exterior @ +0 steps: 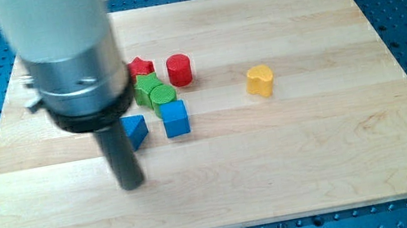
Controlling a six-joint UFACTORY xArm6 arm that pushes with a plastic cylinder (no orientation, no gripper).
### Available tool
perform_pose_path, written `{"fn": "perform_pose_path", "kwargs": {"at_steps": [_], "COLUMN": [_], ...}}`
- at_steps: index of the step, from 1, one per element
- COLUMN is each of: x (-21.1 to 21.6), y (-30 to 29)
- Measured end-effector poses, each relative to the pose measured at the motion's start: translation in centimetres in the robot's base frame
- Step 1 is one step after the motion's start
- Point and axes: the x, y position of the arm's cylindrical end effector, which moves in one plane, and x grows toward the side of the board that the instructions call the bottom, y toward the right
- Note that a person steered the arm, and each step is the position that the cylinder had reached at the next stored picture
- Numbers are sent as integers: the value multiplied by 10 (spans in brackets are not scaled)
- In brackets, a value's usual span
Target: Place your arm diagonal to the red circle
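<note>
Red circle (180,70) is sitting up-right of my tip (132,184), no claw fitted so grip state not applicable, and moving diagonally is risking nudging the blue cube (175,119).

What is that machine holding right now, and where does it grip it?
Nothing: my tip is a bare rod, touching no block, below the blue triangle.

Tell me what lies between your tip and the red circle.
In the camera view, the blue cube lies between my tip and the red circle, green blocks alongside.

arm (65,54) cut off at view's top, half hiding blue triangle (136,130), red star (141,66)
</note>
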Motion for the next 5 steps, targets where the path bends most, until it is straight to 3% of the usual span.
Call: {"fn": "perform_pose_path", "kwargs": {"at_steps": [1, 2, 3, 4, 5], "x": [-51, -52, -23, -18, -35], "y": [42, 36, 7, 110, 163]}}
